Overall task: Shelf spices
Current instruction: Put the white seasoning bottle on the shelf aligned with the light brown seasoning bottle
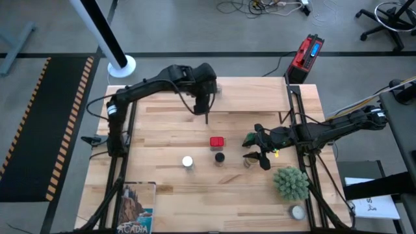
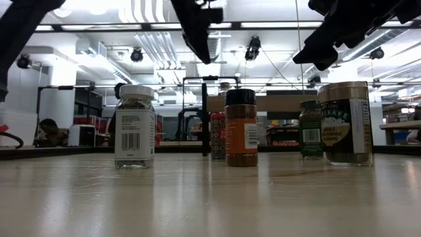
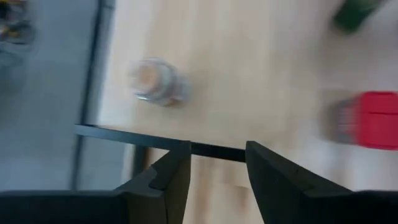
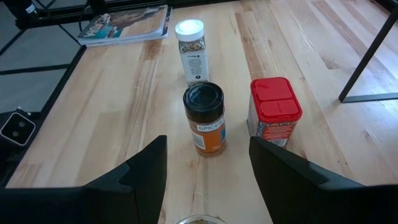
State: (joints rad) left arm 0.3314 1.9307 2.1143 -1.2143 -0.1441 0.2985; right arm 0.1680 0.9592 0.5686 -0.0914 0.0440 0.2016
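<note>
where orange powder shows, black-lidded jar (image 4: 204, 118)

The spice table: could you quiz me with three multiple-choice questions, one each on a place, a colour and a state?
1. The red tin stands:
A on the floor
B mid-table, beside the black-lidded jar
C on a chair

2. The lid of the magazine-side jar, nearest the magazine, is:
A white
B blue
C yellow

3. The right gripper is:
A shut on the red tin
B shut on a spoon
C open

Answers:
1 B, the high view shows the two side by side.
2 A, its cap is plainly white.
3 C, its wrist view shows a wide gap between the fingers.
</note>
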